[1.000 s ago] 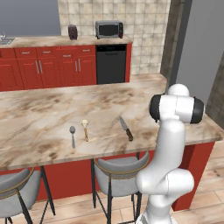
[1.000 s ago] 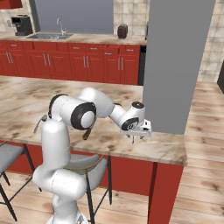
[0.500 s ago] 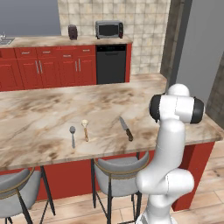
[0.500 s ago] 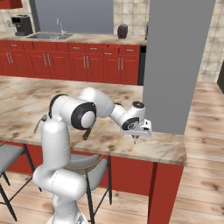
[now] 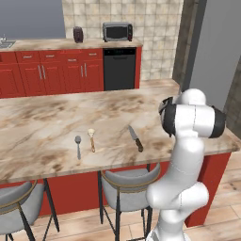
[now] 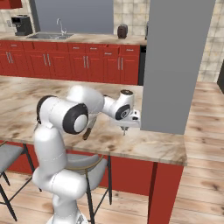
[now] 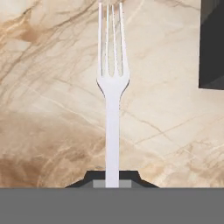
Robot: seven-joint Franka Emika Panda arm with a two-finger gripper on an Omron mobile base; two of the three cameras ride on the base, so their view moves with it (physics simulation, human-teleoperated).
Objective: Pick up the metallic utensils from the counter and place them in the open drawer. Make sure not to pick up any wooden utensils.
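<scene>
Left to right on the table (image 5: 42, 127): grey metal spoon (image 5: 78, 145), wooden spoon (image 5: 92, 139) just beside it at 3 o'clock, then the knife (image 5: 136, 138). Farther right, the gripper (image 6: 124, 130) is clamped on the handle of a pale fork (image 7: 112, 94), tines toward 12 o'clock in the hand view.

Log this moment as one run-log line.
gripper: shut on fork handle | fork: over counter | grey spoon, knife: on counter | wooden spoon: untouched

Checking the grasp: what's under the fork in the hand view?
Under the fork is bare beige marbled counter, nothing else. The gripper is shut on its handle; the handle's end is covered by the fingers, so it can't be seen.
</scene>
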